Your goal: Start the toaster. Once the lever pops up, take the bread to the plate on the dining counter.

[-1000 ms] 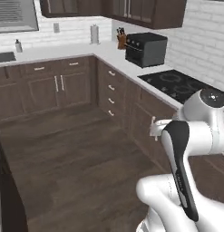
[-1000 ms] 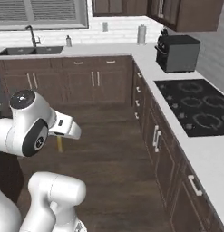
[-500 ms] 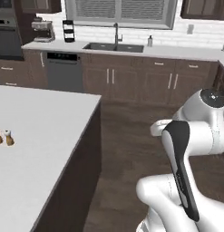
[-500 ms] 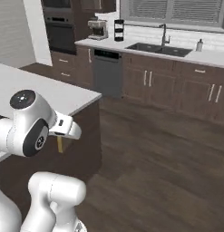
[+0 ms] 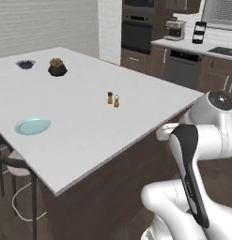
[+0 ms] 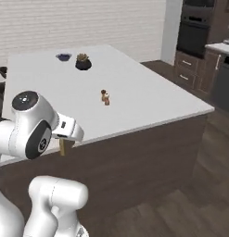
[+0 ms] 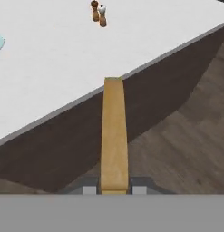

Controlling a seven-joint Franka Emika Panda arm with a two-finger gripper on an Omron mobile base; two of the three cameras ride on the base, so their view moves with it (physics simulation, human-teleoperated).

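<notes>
The pincer [image 7: 114, 189] was closed on the bread [image 7: 114, 136], gripping the slice edge-on at its lower end, so that it stood out beyond the fingertips. The bread was held in the air beyond the near edge of the dining counter [image 5: 89, 126], above dark floor. The plate [image 5: 32, 125] lay flat on the counter, well apart from the bread. Two small shakers [image 5: 113, 99] stood close together near the counter's middle.

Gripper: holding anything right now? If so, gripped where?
Yes. The gripper is shut on the bread, a golden-brown slice seen edge-on, pinched at its near end between the two fingertips; the rest sticks out toward the dining counter.
</notes>
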